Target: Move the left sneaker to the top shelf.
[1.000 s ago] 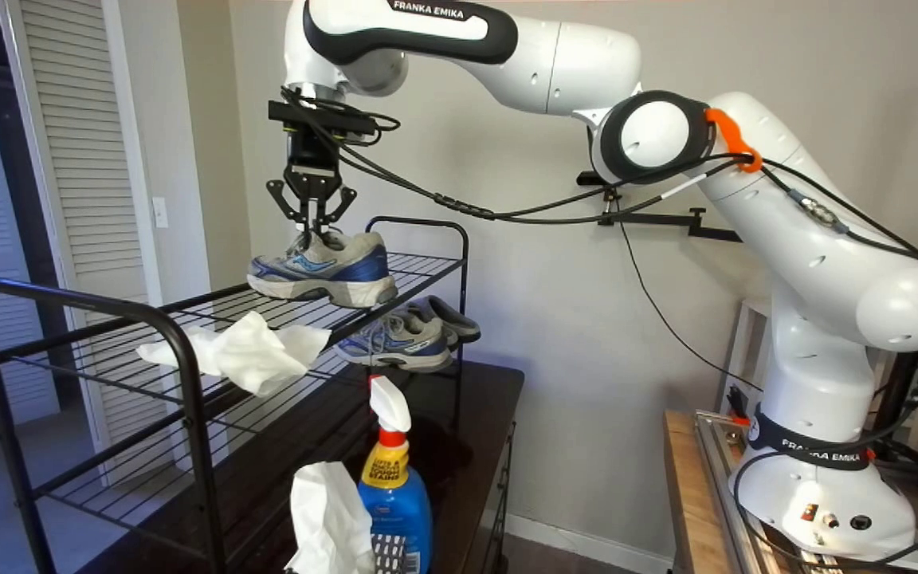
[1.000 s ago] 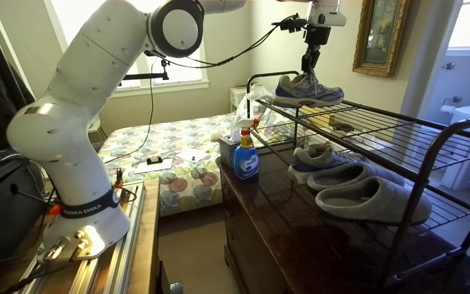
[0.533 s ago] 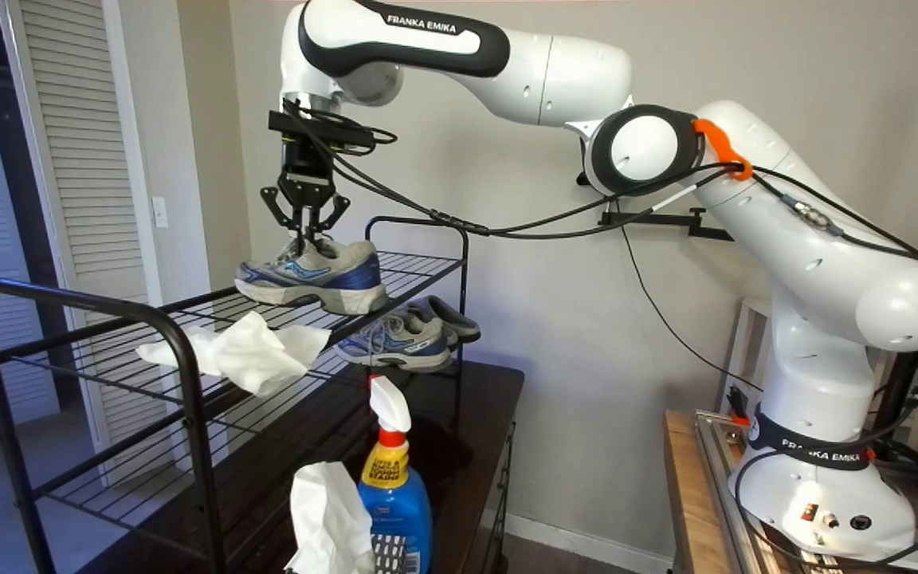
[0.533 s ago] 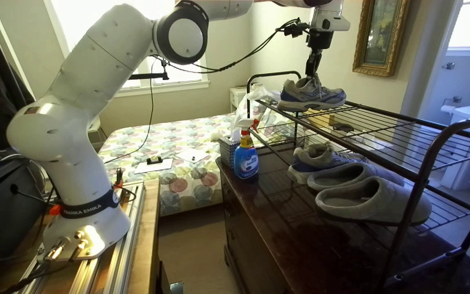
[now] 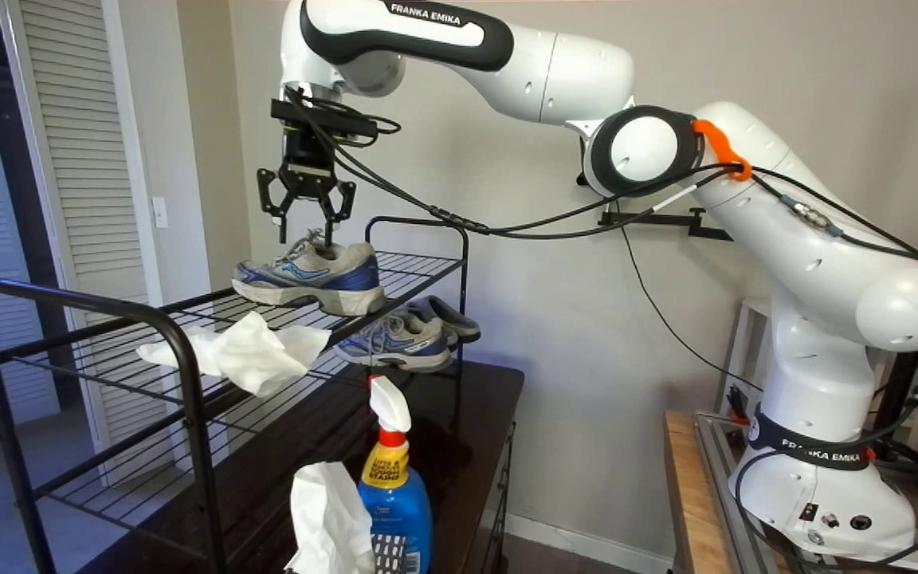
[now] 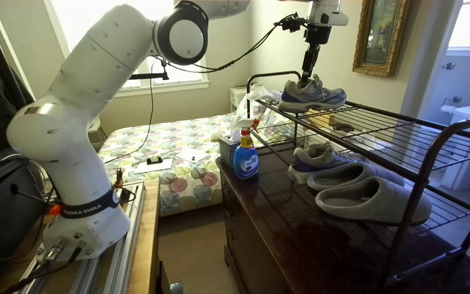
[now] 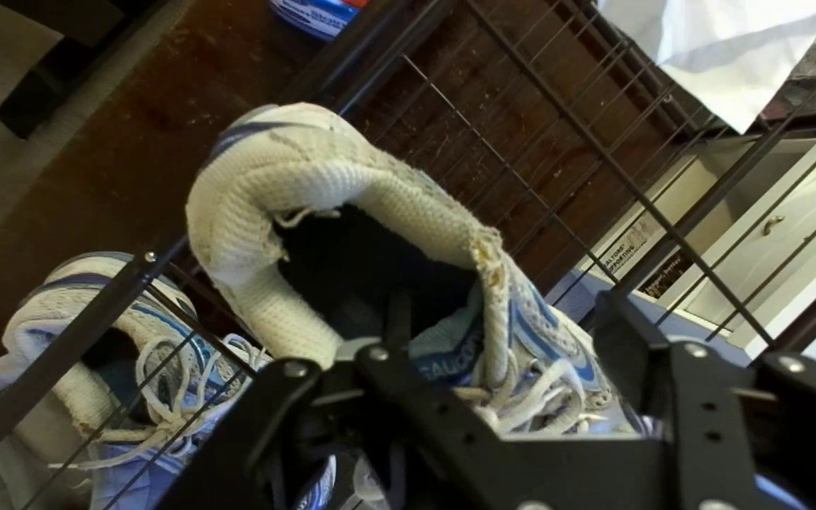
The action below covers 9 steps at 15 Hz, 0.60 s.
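Left sneaker (image 5: 307, 279): in an exterior view, seen upright on the wire bars of the top shelf (image 5: 427, 282), grey with blue panels and a white sole, its toe turned to the left.
Pincer (image 5: 306, 241): held over the sneaker with its fingers (image 5: 329, 231) spread wide apart; nothing is gripped between them.
Crumpled white sheet (image 5: 256, 355): draped on the same shelf, nearer than the sneaker.
Second grey sneaker (image 5: 395, 344): placed lower in the black wire rack (image 5: 205, 470), to the right.
Spray bottle (image 5: 399, 510): stood upright on the dark tabletop (image 5: 495, 391), in the near part.

Grey slippers (image 6: 400, 200): in an exterior view, seen side by side beneath the top shelf, on the near side of the second grey sneaker.
Tissue box (image 6: 229, 153): set just beside the spray bottle, to its left.
Bed (image 6: 145, 143): covered with a circle-patterned spread, on the far side.
Gilt-framed picture (image 6: 382, 36): hung to the right of the pincer.

Left sneaker: in the wrist view, shown with its heel projected past the shelf's rail.
Pincer: one finger (image 7: 399, 319) is set at the shoe's mouth, the other to the right, past the laces; whether either is touching cannot be told.
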{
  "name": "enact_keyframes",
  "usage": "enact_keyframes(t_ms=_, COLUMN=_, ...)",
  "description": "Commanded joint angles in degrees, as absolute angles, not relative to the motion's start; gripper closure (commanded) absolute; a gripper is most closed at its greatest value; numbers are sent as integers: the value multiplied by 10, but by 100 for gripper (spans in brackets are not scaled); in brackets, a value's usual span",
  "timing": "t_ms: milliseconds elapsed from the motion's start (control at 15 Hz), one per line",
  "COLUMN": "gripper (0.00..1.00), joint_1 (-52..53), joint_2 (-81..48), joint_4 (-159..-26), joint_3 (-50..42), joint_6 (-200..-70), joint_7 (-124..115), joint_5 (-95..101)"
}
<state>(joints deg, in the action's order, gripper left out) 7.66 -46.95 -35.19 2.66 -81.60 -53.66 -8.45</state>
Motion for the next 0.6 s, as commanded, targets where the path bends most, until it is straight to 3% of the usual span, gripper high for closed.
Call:
enact_keyframes(t_ms=0, gripper=1, joint_1=77, joint_2=-444, joint_4=-342, joint_3=32, joint_6=-743, joint_7=-534, joint_5=-86)
enact_keyframes(t_ms=533, gripper=0, joint_1=82, joint_2=-393, joint_4=-348, joint_3=28, joint_6=-690, joint_7=-516, joint_5=-73)
